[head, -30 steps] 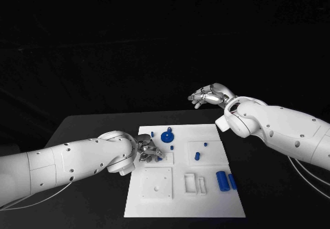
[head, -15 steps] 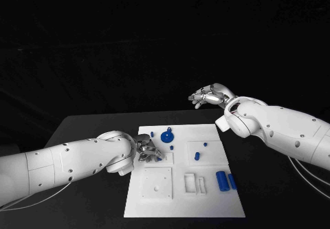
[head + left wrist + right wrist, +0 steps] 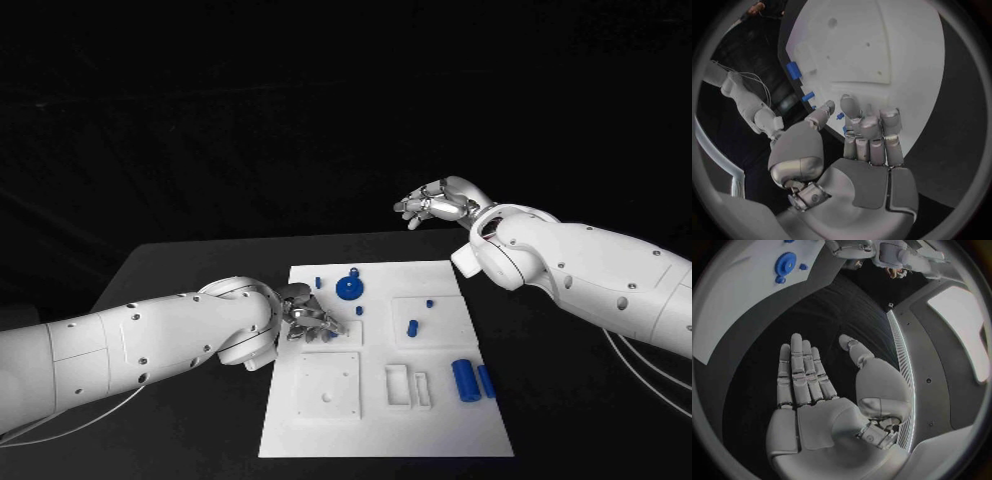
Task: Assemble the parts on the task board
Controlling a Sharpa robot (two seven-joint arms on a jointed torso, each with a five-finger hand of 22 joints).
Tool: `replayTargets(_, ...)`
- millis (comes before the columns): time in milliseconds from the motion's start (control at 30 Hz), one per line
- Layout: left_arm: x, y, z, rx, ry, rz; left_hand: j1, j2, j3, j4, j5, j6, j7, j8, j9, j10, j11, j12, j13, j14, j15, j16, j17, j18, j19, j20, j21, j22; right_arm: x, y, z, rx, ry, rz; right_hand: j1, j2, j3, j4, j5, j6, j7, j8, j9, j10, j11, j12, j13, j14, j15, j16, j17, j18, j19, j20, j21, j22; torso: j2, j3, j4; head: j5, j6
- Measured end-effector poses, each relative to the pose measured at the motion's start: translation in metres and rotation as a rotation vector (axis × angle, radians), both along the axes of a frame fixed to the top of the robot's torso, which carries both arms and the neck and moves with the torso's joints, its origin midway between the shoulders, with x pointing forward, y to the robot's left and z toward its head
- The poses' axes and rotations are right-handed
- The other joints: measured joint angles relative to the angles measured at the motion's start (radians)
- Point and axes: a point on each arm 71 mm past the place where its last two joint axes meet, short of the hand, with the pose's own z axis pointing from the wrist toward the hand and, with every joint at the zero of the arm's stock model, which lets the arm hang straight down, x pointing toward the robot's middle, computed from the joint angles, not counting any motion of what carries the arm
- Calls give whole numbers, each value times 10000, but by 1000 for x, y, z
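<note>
The white task board (image 3: 433, 420) lies mid-table. My left hand (image 3: 307, 315) hovers low over its left edge with the fingers curled in. The thumb and fingers (image 3: 870, 130) are just above a small blue peg (image 3: 845, 130). My right hand (image 3: 437, 203) is raised beyond the board's far right corner, fingers spread and holding nothing (image 3: 817, 385). On the board are a blue round disc (image 3: 349, 288), small pegs (image 3: 413, 326) and two blue cylinders (image 3: 464, 378) at the right. The disc (image 3: 786, 262) also appears in the right wrist view.
A white square plate (image 3: 330, 383) and narrow white frames (image 3: 405, 385) sit in the board's near half. Black table (image 3: 173, 270) surrounds the board on both sides. The two blue cylinders (image 3: 793, 70) lie past my left hand's fingertips.
My left hand and forearm have shifted very slightly over the board's left edge. The right hand has stayed where it was.
</note>
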Motion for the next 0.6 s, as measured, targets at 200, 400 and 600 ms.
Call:
replayTargets(200,0,0,0,-84,48,37,-9,-90,23,132,0,-25,15,0,19,0,0,0,-1,0,0,0,-9,-1,-38,37,0,-1,0,0,-3,0,44,-2,0,0,0,0,0,0,0,0,0,0,0,0,-9,0,0,0,1,1,-15,15,0,0,-2,2,1,-10,17)
replayTargets(400,0,3,3,-228,71,114,2,-101,49,210,0,-88,12,1,29,0,0,-49,-20,1,1,0,-30,-1,-61,14,0,-1,0,0,-3,-2,52,-9,0,0,0,0,0,0,0,0,1,0,0,0,-9,0,0,0,1,1,-15,15,0,0,-8,4,0,-12,25)
replayTargets(600,0,5,6,-456,106,205,91,-189,39,252,0,-233,92,-66,29,-108,79,-141,-63,-79,3,-120,-100,-2,-155,76,0,-2,0,-1,-3,-4,55,-21,0,0,0,0,0,1,-1,-1,2,0,0,0,-19,0,0,0,2,1,-14,14,0,1,-13,10,-4,-19,39)
